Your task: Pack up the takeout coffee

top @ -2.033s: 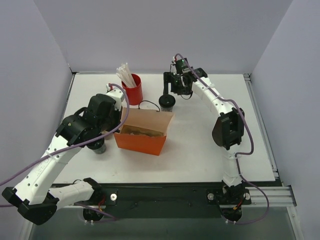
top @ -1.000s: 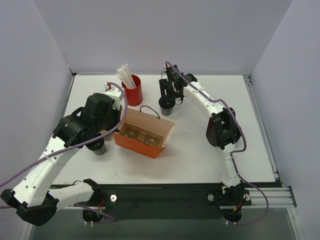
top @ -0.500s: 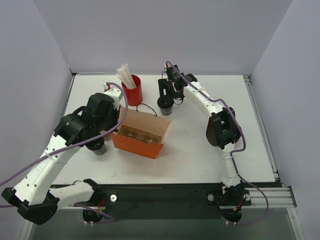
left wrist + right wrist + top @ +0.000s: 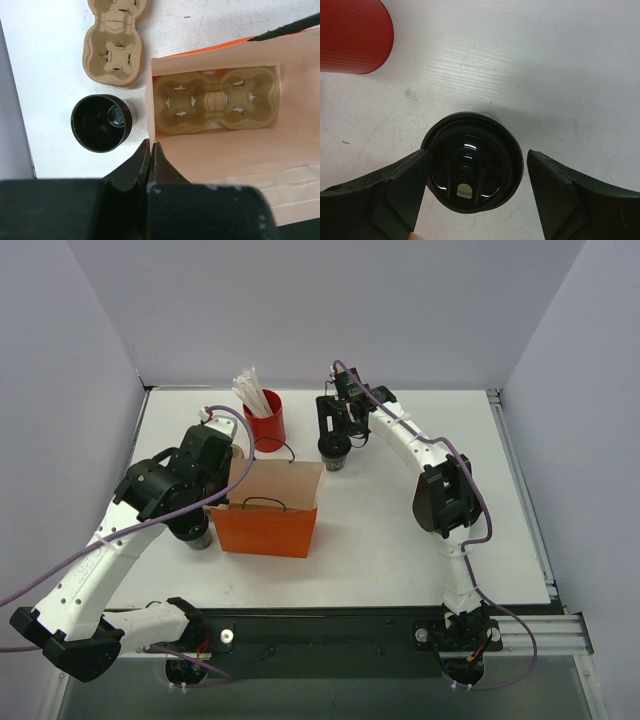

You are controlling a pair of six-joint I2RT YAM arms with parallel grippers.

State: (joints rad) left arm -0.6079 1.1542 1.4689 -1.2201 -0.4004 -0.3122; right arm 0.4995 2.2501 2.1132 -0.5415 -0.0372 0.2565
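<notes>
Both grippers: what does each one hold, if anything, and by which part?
The left gripper pinches the orange paper bag by its top rim. The right gripper holds nothing; its open fingers flank a lidded coffee cup.

Red cup (image 4: 265, 425) w/ sticks (image 4: 248, 388) — behind orange bag (image 4: 265, 528).

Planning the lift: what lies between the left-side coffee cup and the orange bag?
Only a narrow strip of bare white table, clearest in the left wrist view; the cup stands just apart from the orange bag.
</notes>
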